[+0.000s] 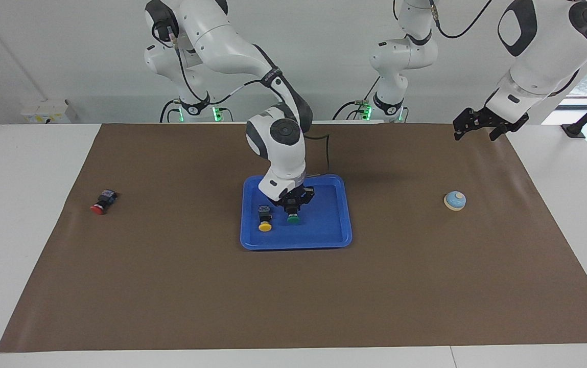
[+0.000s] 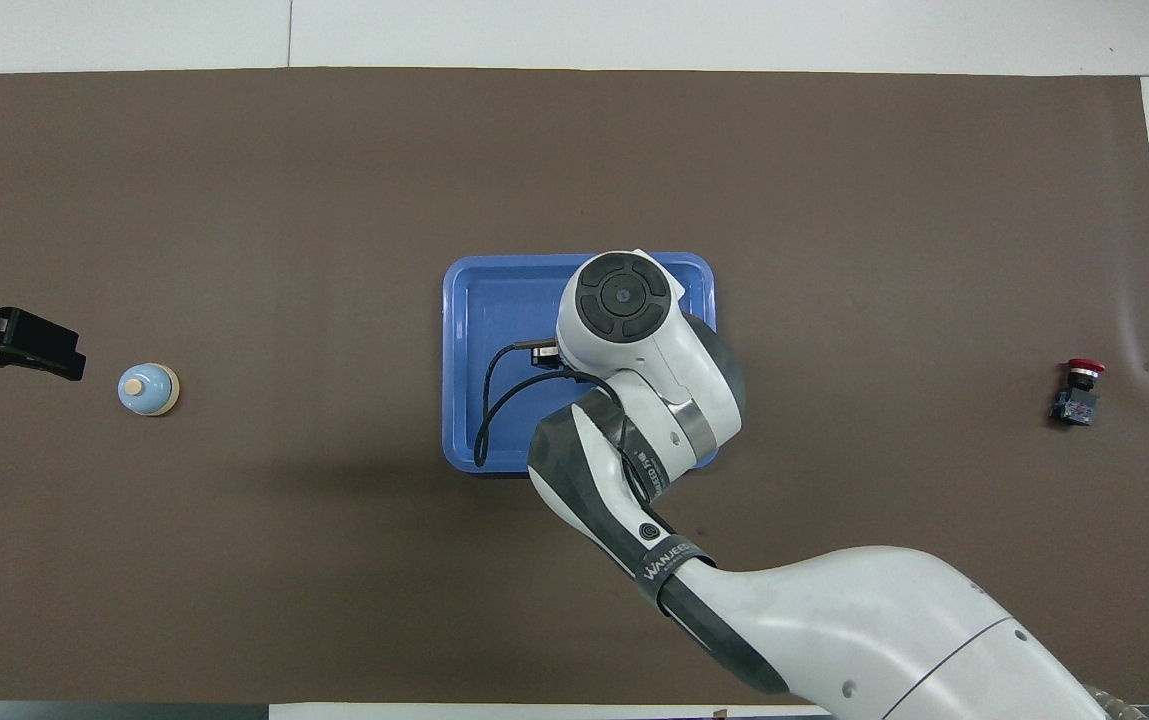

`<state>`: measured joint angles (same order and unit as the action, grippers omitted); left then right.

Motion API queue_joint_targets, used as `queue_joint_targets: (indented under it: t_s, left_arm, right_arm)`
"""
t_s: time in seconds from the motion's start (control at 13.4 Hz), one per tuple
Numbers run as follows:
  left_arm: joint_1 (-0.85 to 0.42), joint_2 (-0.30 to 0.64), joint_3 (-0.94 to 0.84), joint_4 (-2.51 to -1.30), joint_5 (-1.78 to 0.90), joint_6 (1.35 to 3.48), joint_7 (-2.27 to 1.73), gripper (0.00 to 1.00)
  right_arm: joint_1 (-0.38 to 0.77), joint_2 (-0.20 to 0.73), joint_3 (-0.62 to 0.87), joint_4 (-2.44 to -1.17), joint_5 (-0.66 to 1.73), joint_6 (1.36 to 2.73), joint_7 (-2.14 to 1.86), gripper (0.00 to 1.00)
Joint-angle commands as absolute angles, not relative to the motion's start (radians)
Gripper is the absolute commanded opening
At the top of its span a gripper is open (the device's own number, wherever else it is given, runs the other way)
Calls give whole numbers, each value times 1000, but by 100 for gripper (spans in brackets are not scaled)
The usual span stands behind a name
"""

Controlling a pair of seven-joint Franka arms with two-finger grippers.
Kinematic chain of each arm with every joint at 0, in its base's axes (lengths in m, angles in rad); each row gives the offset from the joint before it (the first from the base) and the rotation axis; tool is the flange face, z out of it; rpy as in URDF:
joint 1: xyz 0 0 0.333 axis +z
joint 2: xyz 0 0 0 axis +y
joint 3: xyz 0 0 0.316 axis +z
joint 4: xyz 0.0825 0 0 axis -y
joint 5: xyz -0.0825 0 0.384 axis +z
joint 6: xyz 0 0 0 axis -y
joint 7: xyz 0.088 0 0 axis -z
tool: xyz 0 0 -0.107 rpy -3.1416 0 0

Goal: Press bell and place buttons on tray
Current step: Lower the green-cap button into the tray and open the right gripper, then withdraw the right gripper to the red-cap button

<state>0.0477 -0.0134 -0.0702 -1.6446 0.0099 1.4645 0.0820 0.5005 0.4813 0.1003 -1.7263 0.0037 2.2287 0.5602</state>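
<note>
**Right gripper on the green button in the tray; left gripper waits spread near the bell**

The flat, bright blue plastic tray (image 1: 331, 232) with rounded corners and a raised rim lies at the middle of the brown mat (image 1: 170, 286) that covers the white table (image 1: 17, 230). The right arm reaches down into it. The right gripper (image 1: 293, 210) is low over the tray floor with its fingers pinching the black body of the green-capped push-button switch (image 1: 293, 219), whose cap points away from the robots. In the overhead view the arm's wrist hides this gripper and both buttons in the tray.

The yellow-capped push-button switch (image 1: 264, 220) lies in the tray just beside the green one, toward the right arm's end of the table, apart from the gripper.

The red-capped push-button switch (image 1: 102, 202) with its black-and-blue body lies on its side on the mat, well apart from the tray, near the right arm's end of the table.

The small light blue dome bell (image 1: 455, 200) with a cream base rim and cream knob stands on the mat toward the left arm's end, well apart from the tray.

The left arm waits. The left gripper (image 1: 477, 129) hangs in the air over the mat's edge at that end, fingers spread, holding nothing, clear of the bell.
</note>
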Motion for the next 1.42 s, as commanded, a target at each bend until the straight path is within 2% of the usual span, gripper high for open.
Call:
queue_joint_targets:
  t_s: [0.0,0.07,0.15,0.3,0.45,0.67,0.82,1.12,1.34]
  left_arm:
    - [51,-21,-71,-1641,15,1454,80,100]
    - [51,-21,-72,-1641,15,1456,80,100]
    - [51,-21,-71,-1641,15,1454,80,100]
    - [51,-21,-72,-1641,15,1456,80,100]
    - [51,-21,-72,-1641,15,1454,80,100]
    - [51,-21,-72,-1641,15,1456,80,100]
    - [51,-21,-71,-1641,15,1454,80,100]
    - [51,-21,-72,-1641,15,1454,80,100]
    - [51,-21,-71,-1641,15,1454,80,100]
  right_arm:
    - [506,457,97,-1759,-9,2246,560,0]
    - [508,456,97,-1761,-9,2241,569,77]
    - [508,456,97,-1759,-9,2232,577,100]
    - [497,442,92,-1746,-9,2183,621,100]
    - [447,361,83,-1746,-9,2087,627,100]
    - [260,227,83,-1750,-14,1965,592,100]
    - [155,190,80,-1753,-14,1945,468,100]
    - [-76,186,81,-1756,-14,1944,324,100]
    - [-223,154,78,-1859,-29,1969,194,100]
